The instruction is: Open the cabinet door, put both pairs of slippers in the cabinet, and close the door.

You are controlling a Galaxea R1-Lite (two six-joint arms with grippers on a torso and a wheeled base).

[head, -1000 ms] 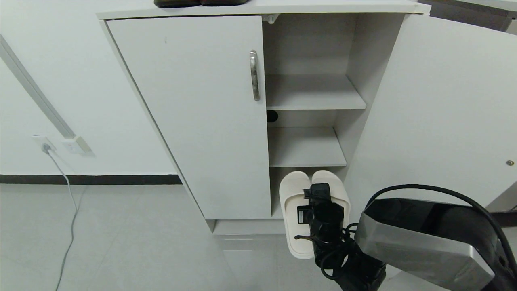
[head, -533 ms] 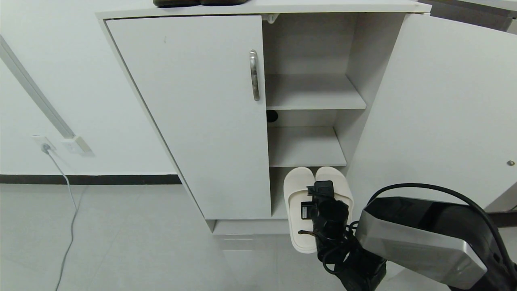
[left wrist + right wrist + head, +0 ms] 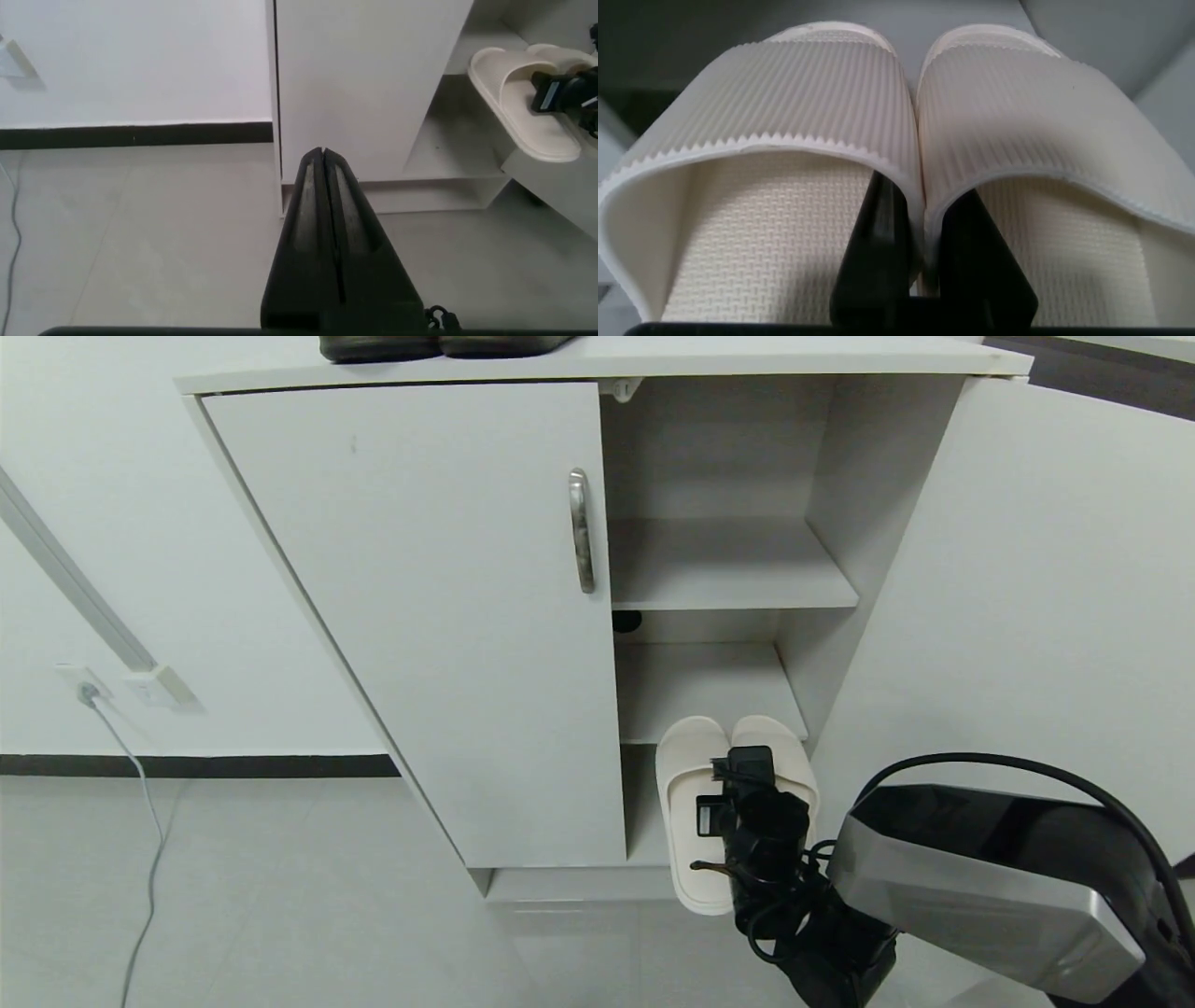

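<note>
A pair of white slippers [image 3: 691, 803] hangs side by side at the mouth of the cabinet's bottom compartment [image 3: 640, 807], toes pointing in and lying over the middle shelf's [image 3: 705, 686] front edge in the head view. My right gripper [image 3: 744, 763] is shut on the two inner side walls of the white slippers [image 3: 822, 121], its fingers [image 3: 878, 243] pinching them together. A dark pair of slippers [image 3: 439, 345] lies on the cabinet top. The right door [image 3: 1008, 616] stands open; the left door [image 3: 420, 616] is closed. My left gripper [image 3: 322, 177] is shut and empty above the floor before the cabinet base.
A metal handle [image 3: 581, 530] sticks out from the closed left door beside the opening. The open door flanks my right arm. A wall socket [image 3: 82, 691] with a cable [image 3: 140, 859] trailing over the tiled floor is at the left.
The head camera shifted, so the whole cabinet sits lower and looks larger. My right gripper carried the white slippers forward, their toes now past the middle shelf's front edge.
</note>
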